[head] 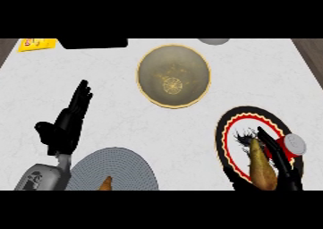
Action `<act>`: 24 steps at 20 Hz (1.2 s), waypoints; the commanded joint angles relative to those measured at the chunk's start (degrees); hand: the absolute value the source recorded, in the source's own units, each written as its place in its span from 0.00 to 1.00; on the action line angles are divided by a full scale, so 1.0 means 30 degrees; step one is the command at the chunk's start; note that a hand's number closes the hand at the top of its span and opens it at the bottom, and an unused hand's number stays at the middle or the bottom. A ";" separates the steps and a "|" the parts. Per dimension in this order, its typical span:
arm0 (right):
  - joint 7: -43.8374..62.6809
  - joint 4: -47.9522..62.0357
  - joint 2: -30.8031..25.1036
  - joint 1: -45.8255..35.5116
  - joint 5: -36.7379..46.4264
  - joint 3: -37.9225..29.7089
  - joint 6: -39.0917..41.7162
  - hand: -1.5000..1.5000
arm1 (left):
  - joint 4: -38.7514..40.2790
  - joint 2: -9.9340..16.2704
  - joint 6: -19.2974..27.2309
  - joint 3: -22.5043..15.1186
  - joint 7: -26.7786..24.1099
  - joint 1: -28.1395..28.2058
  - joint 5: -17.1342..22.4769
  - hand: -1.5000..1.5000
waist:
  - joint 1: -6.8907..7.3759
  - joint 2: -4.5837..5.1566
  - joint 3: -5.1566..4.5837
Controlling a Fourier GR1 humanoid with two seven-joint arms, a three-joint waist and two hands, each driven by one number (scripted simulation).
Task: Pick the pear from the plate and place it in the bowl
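We are looking through a single head view, set above the counter [71,67] and facing steeply down onto its white top. We are seeing the near edge at the bottom of the view and the far edge at the top, where a yellow packet [37,43] and a dark object [94,43] are sitting. We are close enough that the counter is filling nearly the whole width, with strips of darker floor [319,51] showing at the upper corners. The left hand [66,125] and the right hand [282,163] are entering from the lower edge, on our own left and right. With only one camera, we are sharing no part of the scene with another view.
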 commanded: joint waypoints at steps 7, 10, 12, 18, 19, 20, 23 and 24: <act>0.9768 -0.7448 -0.0882 0.3819 0.9456 -0.0746 0.0199 0.00 | -0.0524 -0.0338 -0.0324 -0.0281 0.0485 -0.0148 -0.0402 0.50 | 0.0672 0.0252 -0.0058; 1.2971 -1.0404 -0.1265 0.4429 1.0556 -0.0641 0.3417 0.00 | -0.1412 -0.0397 -0.0138 -0.0620 0.1115 0.0078 -0.0673 0.50 | 0.0778 0.0228 -0.0052; 1.5218 -1.0385 -0.0860 0.3340 1.0421 -0.0726 0.5267 0.00 | -0.1668 -0.0394 -0.0091 -0.0353 0.1869 -0.0645 -0.0518 0.50 | 0.0941 0.0271 -0.0040; 1.9290 -0.9718 -0.1027 0.1630 0.9382 -0.1471 0.9534 0.00 | -0.0249 -0.1165 -0.0033 -0.0345 0.0906 -0.0953 -0.1029 0.50 | 0.0909 0.0315 0.0007; 2.0240 -0.9497 -0.0223 0.0909 1.0636 -0.0508 0.9919 0.00 | -0.0934 -0.1129 -0.0297 -0.0781 0.0442 0.0160 -0.1225 0.50 | 0.1007 0.0272 0.0006; 2.1117 -1.0042 -0.0445 0.0602 0.9594 -0.1144 1.0938 0.00 | -0.1169 -0.0830 -0.0470 -0.0343 0.1469 -0.0286 -0.0833 0.50 | 0.0988 0.0269 0.0011; 2.0398 -0.7923 -0.0393 0.0099 0.8589 -0.2224 1.1124 0.00 | -0.1090 -0.0529 -0.1049 0.0569 0.1346 -0.0349 -0.0471 0.50 | 0.0897 0.0261 0.0028; 2.0917 -0.7763 0.0340 -0.0103 0.9628 -0.1299 1.1226 0.00 | -0.1560 -0.1020 -0.0362 -0.0089 0.1732 -0.0029 -0.1361 0.50 | 0.0876 0.0239 0.0029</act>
